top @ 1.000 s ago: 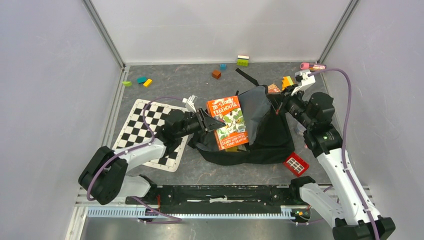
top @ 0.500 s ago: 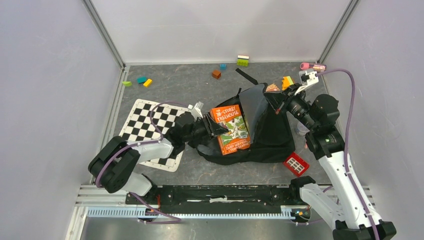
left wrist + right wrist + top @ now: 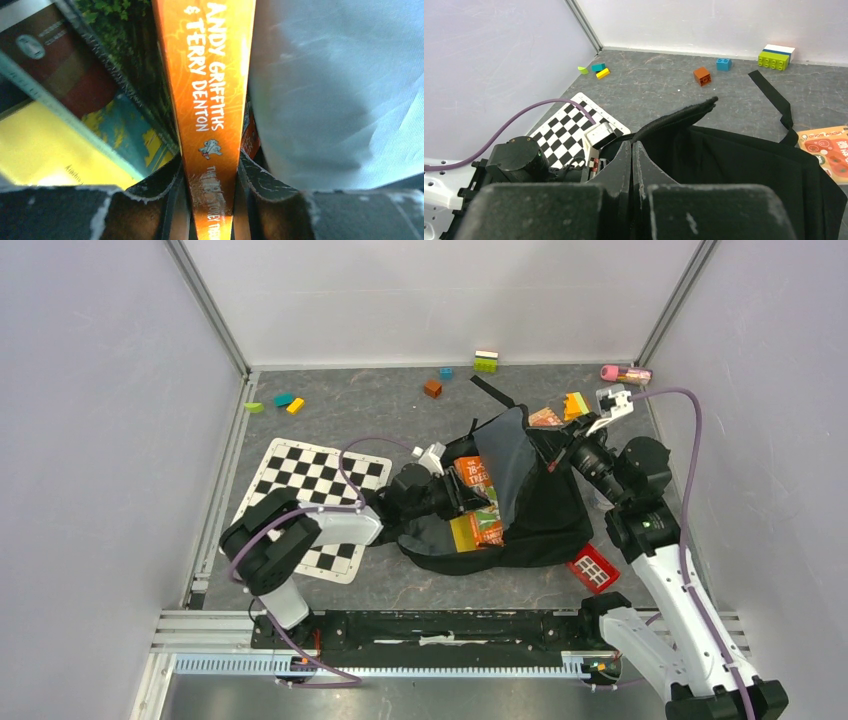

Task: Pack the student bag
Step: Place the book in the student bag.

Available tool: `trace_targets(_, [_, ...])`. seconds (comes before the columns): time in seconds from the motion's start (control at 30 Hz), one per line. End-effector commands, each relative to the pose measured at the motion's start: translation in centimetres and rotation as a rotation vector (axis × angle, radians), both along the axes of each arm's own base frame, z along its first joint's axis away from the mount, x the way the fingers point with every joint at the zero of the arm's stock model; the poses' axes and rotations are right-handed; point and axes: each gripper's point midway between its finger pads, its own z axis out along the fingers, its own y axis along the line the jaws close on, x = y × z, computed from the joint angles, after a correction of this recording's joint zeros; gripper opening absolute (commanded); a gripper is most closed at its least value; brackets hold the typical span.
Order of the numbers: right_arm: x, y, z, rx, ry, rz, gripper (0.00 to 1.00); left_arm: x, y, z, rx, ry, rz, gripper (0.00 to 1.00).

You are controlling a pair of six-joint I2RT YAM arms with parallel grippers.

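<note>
Bag (image 3: 545, 525) is lying mid-worktop (image 3: 380, 410), just right of the chessboard (image 3: 300, 480), with its mouth facing left. Left jaws are clamped on the orange spine of a book (image 3: 474, 476) that's partway into the mouth, under the grey lining flap. Right jaws are pinched together on the bag's upper rim, holding it up. A red block (image 3: 591, 567) sits just beside the bag's near corner.

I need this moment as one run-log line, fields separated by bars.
left gripper: shut on book | book: partly inside student bag | right gripper: shut on student bag edge
</note>
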Motion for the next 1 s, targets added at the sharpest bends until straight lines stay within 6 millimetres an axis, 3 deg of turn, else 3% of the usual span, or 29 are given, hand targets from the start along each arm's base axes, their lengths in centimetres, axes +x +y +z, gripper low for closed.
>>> trace_targets(0.0, [0.1,-0.2,1.1,0.037,-0.086,-0.016,0.00,2.3,-3.1,3.4,-0.082,-0.133,0.075,0.02])
trace_targets(0.2, [0.0,0.0,-1.2,0.042,-0.043,-0.013,0.00,1.5,-6.5,1.5,0.001,-0.140,0.058,0.02])
trace_targets(0.27, [0.0,0.1,-1.5,0.032,-0.037,-0.013,0.00,1.8,-6.0,0.5,0.091,-0.154,0.094,0.11])
trace_targets(0.43, [0.1,-0.3,-2.3,-0.010,-0.029,-0.032,0.00,2.8,-1.8,1.2,0.253,-0.260,0.205,0.70])
trace_targets(0.57, [0.3,-0.5,-2.4,-0.032,-0.031,-0.044,0.00,2.3,1.8,2.9,0.360,-0.326,0.236,0.94])
trace_targets(0.63, [0.3,-0.6,-2.6,-0.039,-0.030,-0.044,0.00,1.8,4.3,3.2,0.409,-0.351,0.265,1.00])
trace_targets(0.8, [0.1,-0.2,-3.6,-0.058,-0.018,-0.032,0.00,0.3,11.1,4.9,0.539,-0.408,0.340,1.00])
trace_targets(0.97, [-0.5,2.1,-4.4,-0.065,-0.008,0.016,0.00,-0.9,17.8,4.7,0.751,-0.357,0.343,1.00])
